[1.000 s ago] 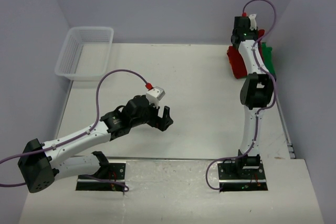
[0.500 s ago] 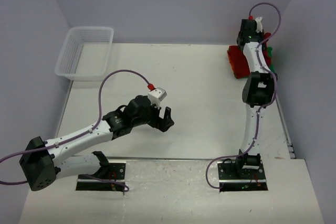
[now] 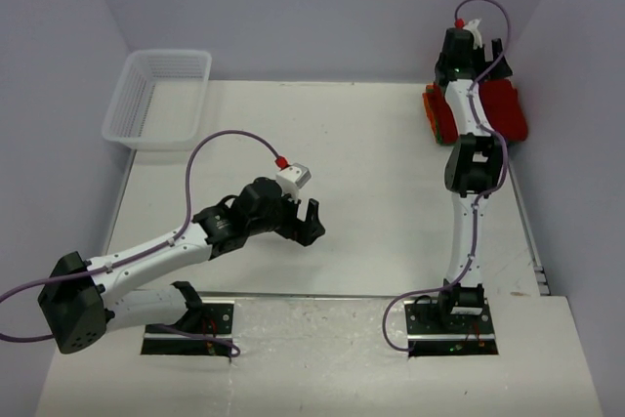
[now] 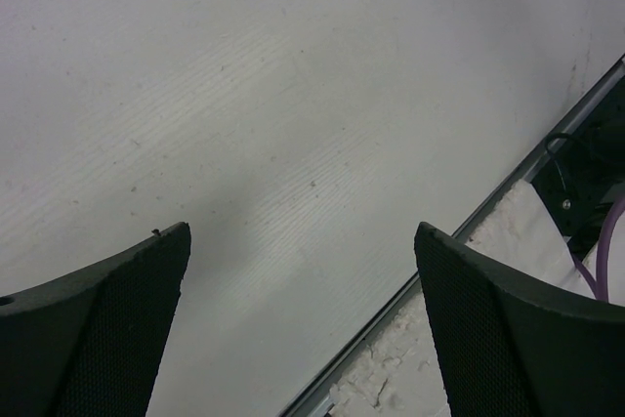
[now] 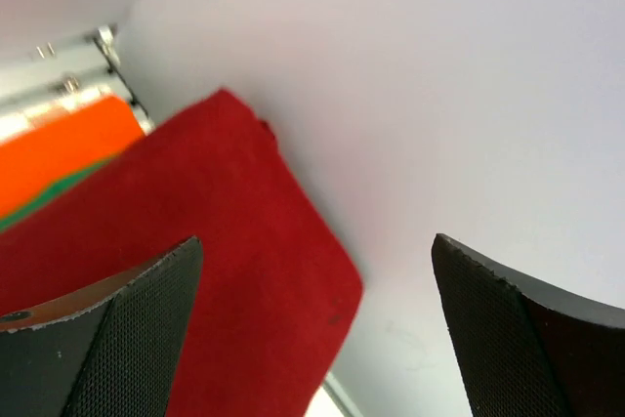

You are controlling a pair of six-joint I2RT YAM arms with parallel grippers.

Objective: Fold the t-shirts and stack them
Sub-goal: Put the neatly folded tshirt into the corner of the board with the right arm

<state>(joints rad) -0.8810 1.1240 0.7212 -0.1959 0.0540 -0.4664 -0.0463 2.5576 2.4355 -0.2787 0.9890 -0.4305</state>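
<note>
T-shirts [image 3: 488, 109], three in number, lie in one pile just below the right claw [image 5: 314, 241]. The red shirt [image 5: 225, 271] is on top, flat and smooth. A thin edge of the green shirt [image 5: 44, 200] shows between it and the orange shirt [image 5: 59, 148]. This claw stands wide and holds nothing. The left claw [image 4: 301, 231], also wide with nothing in it, hangs over the bare white surface [image 4: 293, 95]. One mesh basket [image 3: 156, 95] sits well beyond it, to the left. The walls [image 3: 322, 7] are pale lilac.
</note>
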